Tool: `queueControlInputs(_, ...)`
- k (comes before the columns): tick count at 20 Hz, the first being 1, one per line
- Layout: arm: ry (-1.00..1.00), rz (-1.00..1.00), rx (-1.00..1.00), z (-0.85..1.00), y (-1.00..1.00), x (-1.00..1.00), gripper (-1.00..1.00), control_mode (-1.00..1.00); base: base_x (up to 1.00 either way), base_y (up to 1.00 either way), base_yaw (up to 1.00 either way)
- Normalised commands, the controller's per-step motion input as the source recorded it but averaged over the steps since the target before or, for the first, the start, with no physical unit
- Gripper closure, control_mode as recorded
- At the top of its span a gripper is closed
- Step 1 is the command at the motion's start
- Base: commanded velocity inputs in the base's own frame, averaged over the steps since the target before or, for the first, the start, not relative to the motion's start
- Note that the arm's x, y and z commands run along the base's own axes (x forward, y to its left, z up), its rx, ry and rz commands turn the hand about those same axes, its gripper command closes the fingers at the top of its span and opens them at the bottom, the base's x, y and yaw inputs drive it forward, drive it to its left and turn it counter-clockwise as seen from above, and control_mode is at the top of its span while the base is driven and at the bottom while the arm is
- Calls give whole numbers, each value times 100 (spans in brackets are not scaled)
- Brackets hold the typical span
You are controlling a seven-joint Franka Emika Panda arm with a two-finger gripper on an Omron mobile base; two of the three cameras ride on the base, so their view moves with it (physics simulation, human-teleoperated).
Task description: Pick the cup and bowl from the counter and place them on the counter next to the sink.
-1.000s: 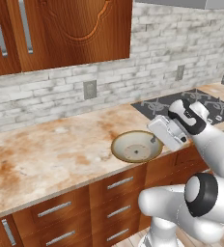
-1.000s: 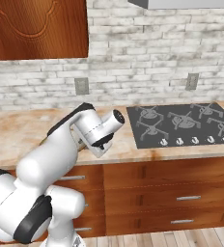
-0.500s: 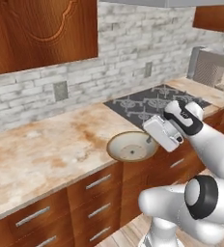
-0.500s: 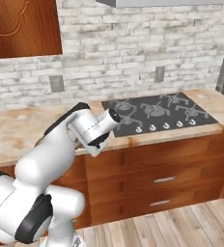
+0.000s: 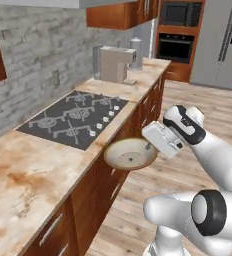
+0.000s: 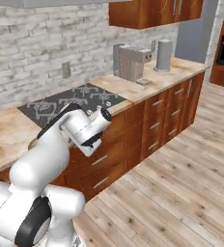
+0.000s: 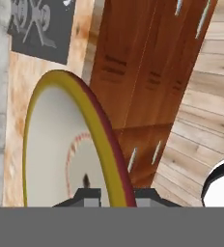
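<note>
While the hand (image 5: 149, 146) is clenching the rim of the bowl (image 5: 130, 153), carrying it off the worktop's (image 5: 28, 180) edge, the base is swinging, now facing a coffee machine (image 5: 113, 64) past the stovetop (image 5: 73, 117).

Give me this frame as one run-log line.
phase: carrying | gripper: shut on bowl rim | bowl: lifted, level, off the counter edge over the floor | stovetop: left of bowl | cup, sink: unseen

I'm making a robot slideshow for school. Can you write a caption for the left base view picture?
The gripper holds the bowl by its rim, out past the counter edge beside the stovetop.
</note>
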Motion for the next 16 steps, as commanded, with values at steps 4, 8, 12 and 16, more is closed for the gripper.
queueControlInputs(4, 0, 0, 0, 0, 0, 0, 100, 100, 0, 0, -88)
queueControlInputs(8, 0, 0, 0, 0, 0, 0, 100, 100, 8, 10, -85)
queueControlInputs(12, 0, 0, 0, 0, 0, 0, 100, 100, 56, 27, -74)
queueControlInputs(16, 0, 0, 0, 0, 0, 0, 100, 100, 100, 20, -29)
